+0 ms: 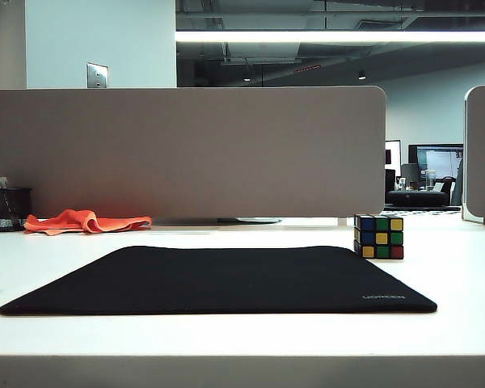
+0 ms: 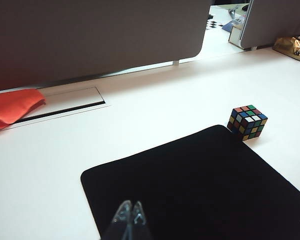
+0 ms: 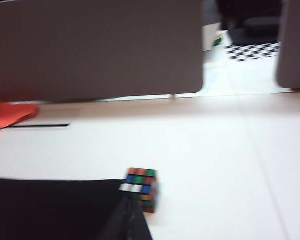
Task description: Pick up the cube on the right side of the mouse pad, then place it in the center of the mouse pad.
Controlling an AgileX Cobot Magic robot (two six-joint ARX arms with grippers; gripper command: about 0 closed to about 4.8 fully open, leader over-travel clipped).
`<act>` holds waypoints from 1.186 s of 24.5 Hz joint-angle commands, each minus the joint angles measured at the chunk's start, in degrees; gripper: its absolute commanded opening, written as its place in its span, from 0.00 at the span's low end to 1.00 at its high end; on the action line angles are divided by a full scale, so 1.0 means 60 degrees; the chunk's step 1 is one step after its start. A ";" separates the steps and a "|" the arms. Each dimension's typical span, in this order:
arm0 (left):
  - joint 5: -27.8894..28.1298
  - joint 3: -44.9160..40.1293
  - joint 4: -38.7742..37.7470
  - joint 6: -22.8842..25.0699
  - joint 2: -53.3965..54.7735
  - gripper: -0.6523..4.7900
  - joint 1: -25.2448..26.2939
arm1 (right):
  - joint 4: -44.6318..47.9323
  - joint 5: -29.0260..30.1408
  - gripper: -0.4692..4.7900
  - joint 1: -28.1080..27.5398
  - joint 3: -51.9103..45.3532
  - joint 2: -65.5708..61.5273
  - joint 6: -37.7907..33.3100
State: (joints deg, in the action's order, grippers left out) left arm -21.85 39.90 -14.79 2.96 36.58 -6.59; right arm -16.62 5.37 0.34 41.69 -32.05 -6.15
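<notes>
On my left wrist feed the left gripper (image 2: 130, 214) has its clear fingertips pressed together with nothing between them, hanging above the near part of the mouse pad (image 2: 200, 185). On the right wrist feed the right gripper (image 3: 129, 212) also looks pinched closed and empty, though the picture is blurred; its dark fingers sit over the pad's edge, just short of the cube (image 3: 140, 189). Neither gripper shows in the exterior view.

The cube (image 1: 379, 236) is a small three-by-three puzzle with black edges. From the front I see blue, yellow, green and red stickers; from the left wrist its top shows red, green, blue and white squares (image 2: 247, 122). It stands flat on the white table (image 1: 453, 275), just beside the far right corner of the mouse pad (image 1: 218, 279), apparently touching or nearly touching its edge, not on it.

The pad is a flat black mat with rounded corners and small grey lettering at its near right corner.

At the far left stands a black mesh cup (image 1: 9, 209) with something pale sticking out that I cannot identify. An orange cloth (image 1: 85, 221) lies beside it, against the grey divider (image 1: 186, 149).
</notes>
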 commanded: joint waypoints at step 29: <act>0.0022 0.1483 -0.0175 -0.0597 0.1683 0.60 -0.0299 | -0.2044 -0.0776 1.00 0.1719 0.6153 -0.9887 -0.1264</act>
State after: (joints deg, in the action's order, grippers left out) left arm -21.85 48.51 -15.70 -0.91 46.70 -8.43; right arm -29.52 2.68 10.07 77.34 -90.59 -13.30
